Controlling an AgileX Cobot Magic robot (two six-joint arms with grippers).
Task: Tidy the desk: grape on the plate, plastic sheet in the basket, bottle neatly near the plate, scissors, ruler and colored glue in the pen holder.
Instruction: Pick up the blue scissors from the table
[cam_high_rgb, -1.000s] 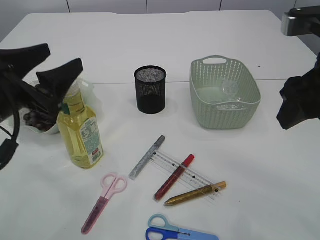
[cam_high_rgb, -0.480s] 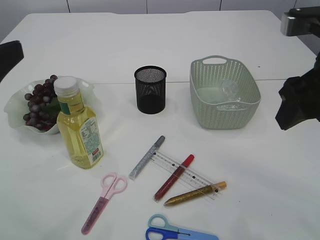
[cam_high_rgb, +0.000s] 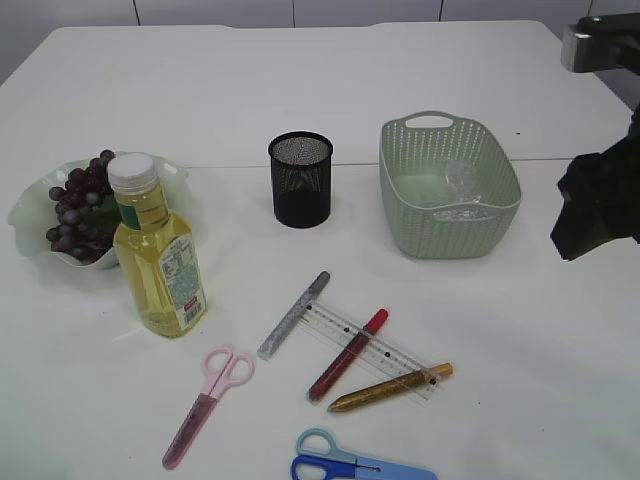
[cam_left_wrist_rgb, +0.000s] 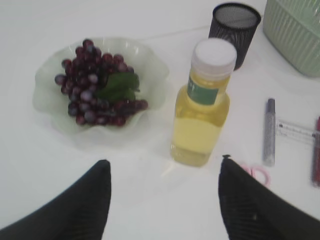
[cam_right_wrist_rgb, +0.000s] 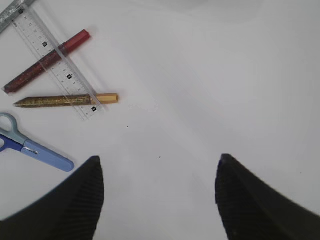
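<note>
Dark grapes (cam_left_wrist_rgb: 95, 97) lie on the frilled glass plate (cam_left_wrist_rgb: 47, 95) at the left. Right next to the plate a yellow bottle (cam_high_rgb: 160, 265) stands upright. My left gripper (cam_left_wrist_rgb: 163, 164) hovers open and empty in front of bottle and plate, out of the exterior view. The clear plastic sheet (cam_high_rgb: 460, 180) lies in the green basket (cam_high_rgb: 450, 235). The black mesh pen holder (cam_high_rgb: 300, 180) stands mid-table. A clear ruler (cam_high_rgb: 370, 345), silver (cam_high_rgb: 293, 315), red (cam_high_rgb: 347, 355) and gold (cam_high_rgb: 390, 388) glue sticks, pink scissors (cam_high_rgb: 208, 392) and blue scissors (cam_high_rgb: 350, 465) lie in front. My right gripper (cam_right_wrist_rgb: 158, 159) is open over bare table.
The right arm (cam_high_rgb: 600, 205) hangs at the right edge, beside the basket. In the right wrist view the ruler (cam_right_wrist_rgb: 55, 65), gold glue (cam_right_wrist_rgb: 60, 101) and blue scissors (cam_right_wrist_rgb: 30, 145) lie to the left of the gripper.
The left arm has pulled back from the bottle and left the exterior view. The bottle stands free beside the plate. The right arm has barely moved.
</note>
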